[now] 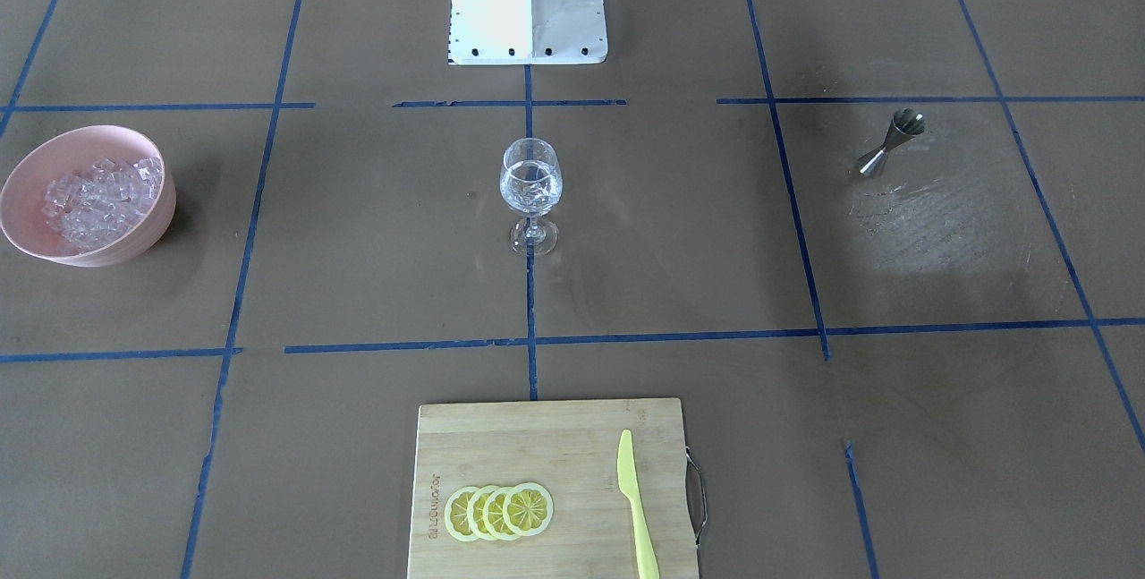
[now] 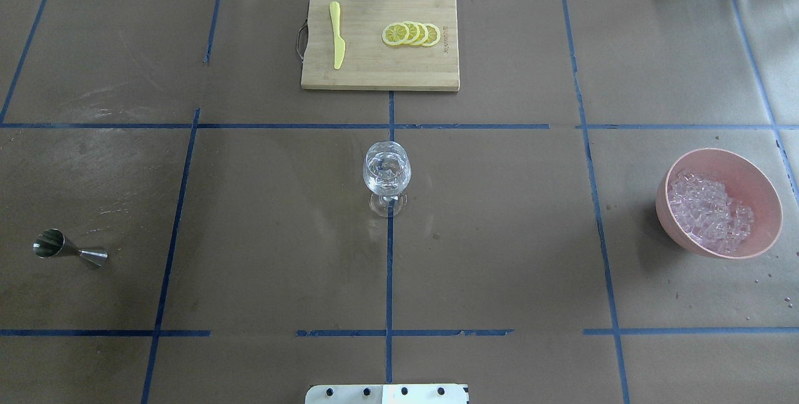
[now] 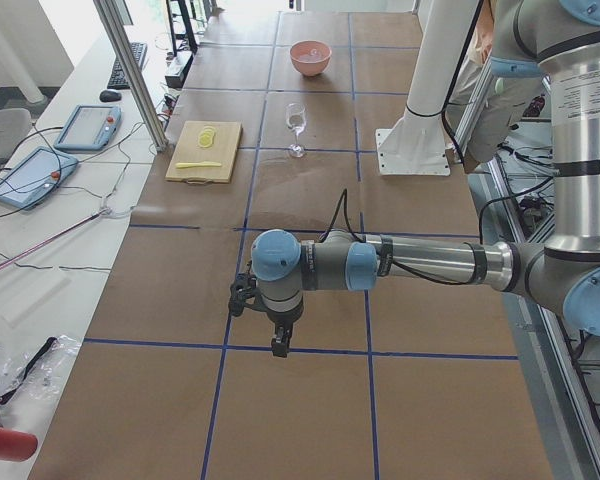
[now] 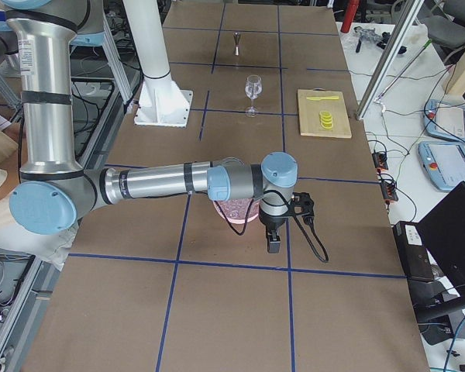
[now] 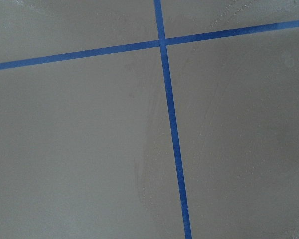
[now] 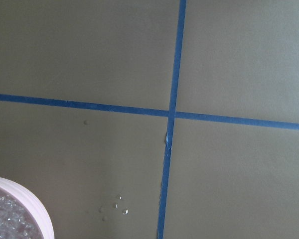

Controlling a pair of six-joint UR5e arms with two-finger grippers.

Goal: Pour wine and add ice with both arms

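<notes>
Glass [image 1: 531,199] upright at table [image 1: 358,248] centre, holding clear wine [image 2: 387,174]. Ice [image 1: 100,194] heaped in pink bowl [image 1: 159,225] (robot's right side). Left hand [image 3: 279,347], right hand [image 4: 273,245]: open or closed, cannot tell.

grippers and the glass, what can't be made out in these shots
left gripper: shows only in the exterior left view, small; open or closed can't be made out
right gripper: only in the exterior right view; same
pink bowl: mostly hidden behind the right arm there
stemmed glass: contents clear; liquid and cubes cannot be told apart
</notes>
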